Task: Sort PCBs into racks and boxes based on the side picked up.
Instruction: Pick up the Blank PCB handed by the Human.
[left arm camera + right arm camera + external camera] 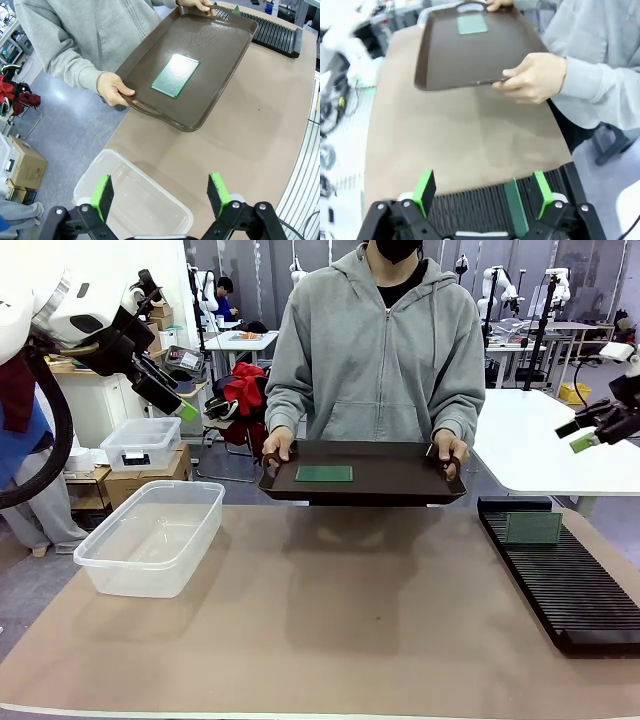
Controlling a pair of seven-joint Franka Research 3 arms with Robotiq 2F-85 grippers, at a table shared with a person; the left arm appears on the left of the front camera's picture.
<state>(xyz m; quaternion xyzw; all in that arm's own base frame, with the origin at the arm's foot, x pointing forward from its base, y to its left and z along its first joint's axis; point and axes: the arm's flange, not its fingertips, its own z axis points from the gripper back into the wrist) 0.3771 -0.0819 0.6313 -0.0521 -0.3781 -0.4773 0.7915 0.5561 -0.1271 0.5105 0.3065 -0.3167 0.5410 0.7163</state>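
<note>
A person at the far side holds a dark brown tray (pixel 400 485) by its handles above the table, with one green PCB (pixel 324 473) lying flat on it; the PCB (pixel 175 76) (pixel 472 23) shows on the tray in both wrist views. A second PCB (pixel 533 528) (pixel 517 207) stands upright in the black slotted rack (pixel 565 580) at the right. The clear box (pixel 150 536) (pixel 135 200) sits at the left with nothing in it. My left gripper (pixel 182 405) (pixel 162 195) hangs open high above the box. My right gripper (pixel 585 435) (pixel 482 192) is open above the rack.
A smaller lidded clear container (pixel 142 443) rests on cardboard boxes beyond the table's left side. A white table (pixel 560 445) stands behind on the right. The brown tabletop (pixel 330 630) lies bare between box and rack.
</note>
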